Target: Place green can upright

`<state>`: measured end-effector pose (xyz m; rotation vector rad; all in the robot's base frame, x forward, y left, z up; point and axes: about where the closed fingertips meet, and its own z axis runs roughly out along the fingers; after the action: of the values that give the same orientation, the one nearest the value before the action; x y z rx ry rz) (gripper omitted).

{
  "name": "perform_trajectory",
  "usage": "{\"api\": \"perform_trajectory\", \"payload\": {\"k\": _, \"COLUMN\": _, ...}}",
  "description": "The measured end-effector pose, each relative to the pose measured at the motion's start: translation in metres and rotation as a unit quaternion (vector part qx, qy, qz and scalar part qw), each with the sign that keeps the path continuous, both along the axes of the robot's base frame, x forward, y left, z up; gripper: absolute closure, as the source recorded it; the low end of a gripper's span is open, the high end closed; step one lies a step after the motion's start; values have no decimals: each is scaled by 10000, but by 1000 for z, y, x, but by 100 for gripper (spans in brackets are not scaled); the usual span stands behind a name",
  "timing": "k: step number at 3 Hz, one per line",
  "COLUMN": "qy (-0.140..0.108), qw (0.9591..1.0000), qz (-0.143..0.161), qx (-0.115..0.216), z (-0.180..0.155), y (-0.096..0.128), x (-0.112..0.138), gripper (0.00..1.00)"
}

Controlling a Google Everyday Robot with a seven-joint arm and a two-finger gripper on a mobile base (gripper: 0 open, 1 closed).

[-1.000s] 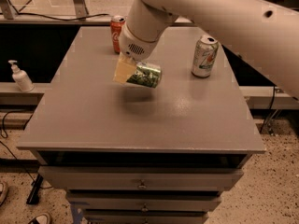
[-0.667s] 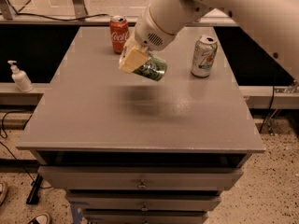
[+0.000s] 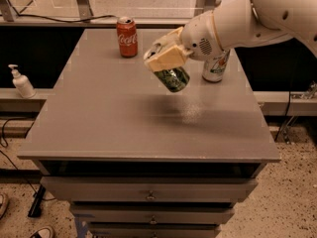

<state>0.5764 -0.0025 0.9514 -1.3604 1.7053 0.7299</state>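
The green can (image 3: 172, 78) hangs tilted in the air above the middle of the grey table (image 3: 109, 118), its lower end pointing down and to the right. My gripper (image 3: 162, 58) is shut on the can's upper part, its cream fingers (image 3: 165, 57) clamped around it. The white arm reaches in from the upper right. The can's top is hidden by the fingers.
A red Coca-Cola can (image 3: 127, 36) stands upright at the table's back edge. A white can with green and orange marks (image 3: 215, 66) stands at the back right, partly behind my arm. A soap dispenser (image 3: 22, 82) sits on a ledge to the left. Drawers (image 3: 148, 196) lie below the tabletop.
The gripper has lifted the green can off the table and turned it from lying sideways toward a steeper tilt. The arm has swung toward the right.
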Motion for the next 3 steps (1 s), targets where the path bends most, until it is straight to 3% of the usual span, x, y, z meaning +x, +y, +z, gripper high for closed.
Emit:
{"api": "perform_trajectory", "payload": {"k": 1, "qy": 226, "qw": 9964, "qz": -295, "qx": 759, "z": 6, "y": -23, "x": -10, "gripper": 100}}
{"api": "perform_trajectory", "payload": {"k": 3, "qy": 255, "qw": 9813, "qz": -932, "qx": 1667, "z": 7, "y": -59, "x": -17, "gripper": 100}}
